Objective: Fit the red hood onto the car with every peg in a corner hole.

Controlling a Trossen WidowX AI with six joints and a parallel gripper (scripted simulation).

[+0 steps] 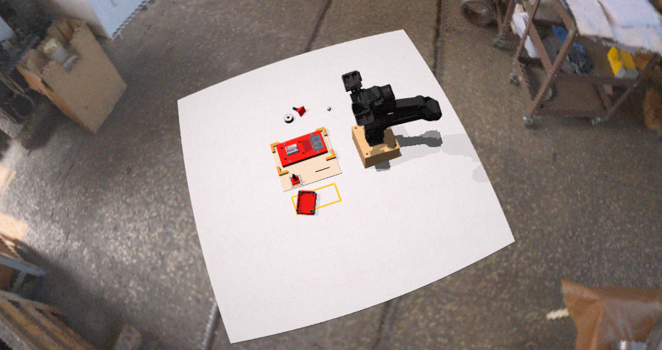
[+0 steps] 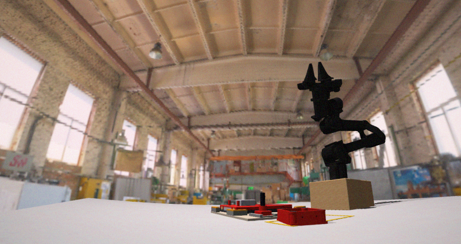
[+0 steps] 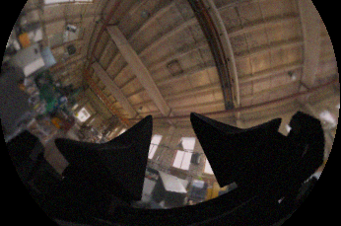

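Observation:
The red hood [image 1: 306, 202] [image 2: 301, 217] lies on the table with its hollow side up; dark holes show in its corner bosses. The red chassis [image 1: 307, 145] [image 2: 278, 206] sits in the jig [image 1: 307, 170], between orange corner stops. The engine block [image 1: 292, 149] [image 2: 247, 202] is a grey block on its deck. Short red pegs stand around it; two show clearly in the exterior view. My gripper [image 2: 315, 63] [image 3: 170, 117] points up, high above the table and well away from the hood. Its fingers are apart, with nothing between them. In the top view its fingertips are hard to make out.
A red part with a black post [image 1: 294, 179] [image 2: 262, 205] stands on the jig board near the hood. A yellow outline [image 1: 337, 191] runs partly under the hood. A wheel [image 1: 288, 117] and a small red part [image 1: 301, 110] lie beyond the jig. The arm stands on a wooden block [image 1: 382, 155] [image 2: 328, 194].

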